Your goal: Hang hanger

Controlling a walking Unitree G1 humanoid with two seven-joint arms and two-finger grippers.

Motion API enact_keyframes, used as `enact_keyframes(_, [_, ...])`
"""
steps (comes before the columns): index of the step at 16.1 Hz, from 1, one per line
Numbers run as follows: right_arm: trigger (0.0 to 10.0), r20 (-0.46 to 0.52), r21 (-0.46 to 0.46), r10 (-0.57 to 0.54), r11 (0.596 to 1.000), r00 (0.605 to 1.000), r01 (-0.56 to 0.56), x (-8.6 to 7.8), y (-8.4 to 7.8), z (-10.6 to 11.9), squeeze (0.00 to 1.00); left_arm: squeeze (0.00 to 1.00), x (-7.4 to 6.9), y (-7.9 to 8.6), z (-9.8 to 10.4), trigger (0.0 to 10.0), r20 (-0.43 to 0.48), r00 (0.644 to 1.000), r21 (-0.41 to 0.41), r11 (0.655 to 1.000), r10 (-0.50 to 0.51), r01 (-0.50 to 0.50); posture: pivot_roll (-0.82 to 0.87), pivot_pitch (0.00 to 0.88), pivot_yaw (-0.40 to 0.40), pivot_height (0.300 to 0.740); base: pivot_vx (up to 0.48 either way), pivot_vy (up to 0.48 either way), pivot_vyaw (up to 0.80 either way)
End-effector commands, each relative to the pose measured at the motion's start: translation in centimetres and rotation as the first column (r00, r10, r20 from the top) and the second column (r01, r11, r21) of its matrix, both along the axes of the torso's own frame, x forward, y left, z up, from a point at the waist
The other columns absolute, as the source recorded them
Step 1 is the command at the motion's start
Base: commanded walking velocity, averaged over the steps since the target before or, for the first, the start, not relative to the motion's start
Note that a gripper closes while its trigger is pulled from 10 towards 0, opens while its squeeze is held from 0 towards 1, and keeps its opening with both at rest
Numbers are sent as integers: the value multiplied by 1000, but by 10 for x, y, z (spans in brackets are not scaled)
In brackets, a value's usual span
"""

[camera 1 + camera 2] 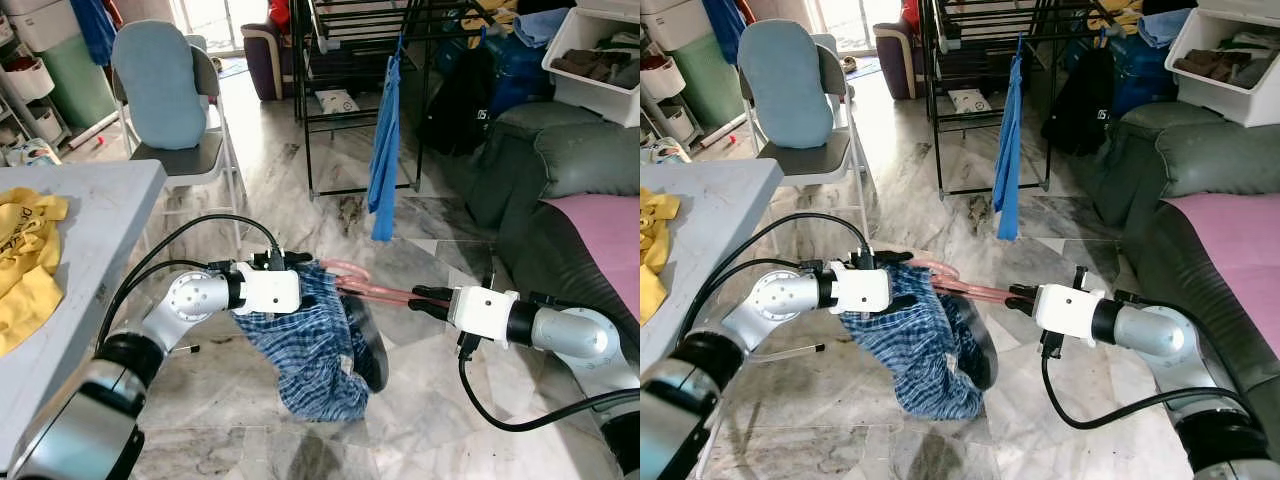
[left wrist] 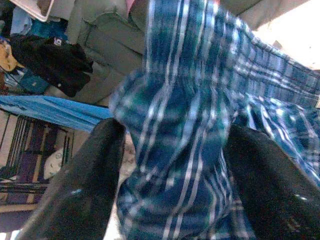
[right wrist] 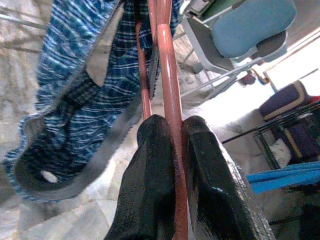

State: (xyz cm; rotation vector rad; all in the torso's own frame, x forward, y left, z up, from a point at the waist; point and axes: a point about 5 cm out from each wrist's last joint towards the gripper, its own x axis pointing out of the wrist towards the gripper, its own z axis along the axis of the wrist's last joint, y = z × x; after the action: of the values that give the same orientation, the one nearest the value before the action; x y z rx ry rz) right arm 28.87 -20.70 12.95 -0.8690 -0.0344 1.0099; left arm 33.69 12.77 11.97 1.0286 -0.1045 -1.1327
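Note:
A pink hanger (image 1: 365, 287) is held level over the marble floor, and blue plaid shorts (image 1: 315, 345) droop from its far end. My right gripper (image 1: 415, 298) is shut on the hanger's bar; in the right wrist view both black fingers (image 3: 150, 165) pinch the pink hanger (image 3: 170, 100). My left gripper (image 1: 300, 262) is open around the shorts' cloth, with plaid shorts (image 2: 180, 140) bunched between its fingers (image 2: 85, 185). The black drying rack (image 1: 350, 60) stands a few steps ahead with a blue cloth (image 1: 385, 150) hanging from it.
A grey table (image 1: 70, 290) with a yellow shirt (image 1: 25, 260) is at my left. A folding chair (image 1: 170, 100) with a blue cushion stands beyond it. A dark sofa (image 1: 570, 200) with a pink cover lies to the right, and a white bin (image 1: 595, 60) sits above it.

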Motion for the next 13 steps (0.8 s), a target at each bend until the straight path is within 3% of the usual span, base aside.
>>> enact_keyframes(1, [10000,55,-8,12,1000,998,-12,4,1,9,0,0,6,4,7,0,0,1000,46,999,4,-4,-132,0,71,740,0,0,0])
enact_keyframes(5, [10000,66,-29,9,1000,998,-7,4,0,4,0,0,15,17,12,0,-57,997,105,994,42,-36,-127,0,70,740,0,0,0])
enact_keyframes(13, [10000,80,-14,12,1000,997,-10,6,5,1,0,0,15,18,8,0,-113,993,121,992,47,-33,-127,0,70,740,0,0,0])
